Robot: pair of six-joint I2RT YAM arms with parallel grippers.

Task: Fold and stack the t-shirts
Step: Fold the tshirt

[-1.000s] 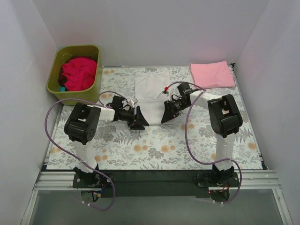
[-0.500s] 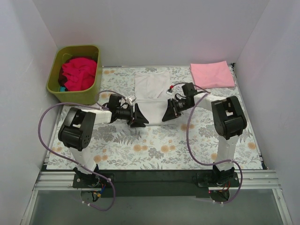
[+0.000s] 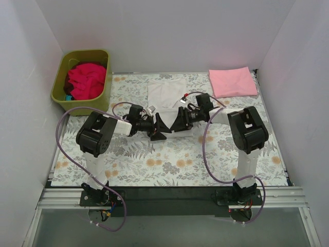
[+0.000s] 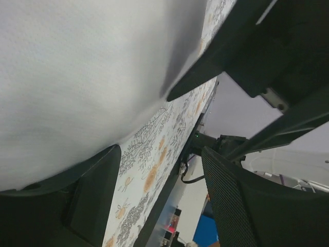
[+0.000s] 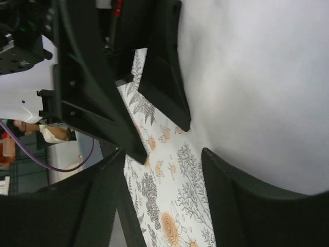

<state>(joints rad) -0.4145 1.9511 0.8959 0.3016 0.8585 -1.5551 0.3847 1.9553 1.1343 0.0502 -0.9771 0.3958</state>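
White walls close in a worktop (image 3: 164, 191) that is draped with a grey-and-orange floral sheet (image 3: 180, 164). At the far left corner stands an olive-green tub (image 3: 58, 87) holding a heap of crimson t-shirts (image 3: 85, 80). At the far right corner a pale pink t-shirt (image 3: 232, 81) lies folded into a neat rectangle on the sheet.

Between them, toward the far middle of the sheet, lies the white t-shirt (image 3: 165, 92), spread flat. Both arms reach in to its near edge from either side. The left pincer (image 3: 160, 127) and the right pincer (image 3: 179, 119) sit just beside each other there, tips nearly meeting over the white cloth.

From the left wrist, the left pincer (image 4: 160, 154) has its two black fingers (image 4: 92, 190) spread wide. Floral sheet shows in the gap between them, and the white t-shirt (image 4: 77, 77) fills the upper left, its edge running down to the left-hand finger. Nothing is clamped. A dark finger of the other arm crosses the upper right of this view.

From the right wrist, the right pincer (image 5: 163, 157) is likewise parted wide with only patterned sheet in its gap. The white t-shirt (image 5: 257, 77) covers the right side of the view, its edge close above the right-hand finger. The left arm's black fingers stand close by at the upper left, one resting at the shirt's edge.
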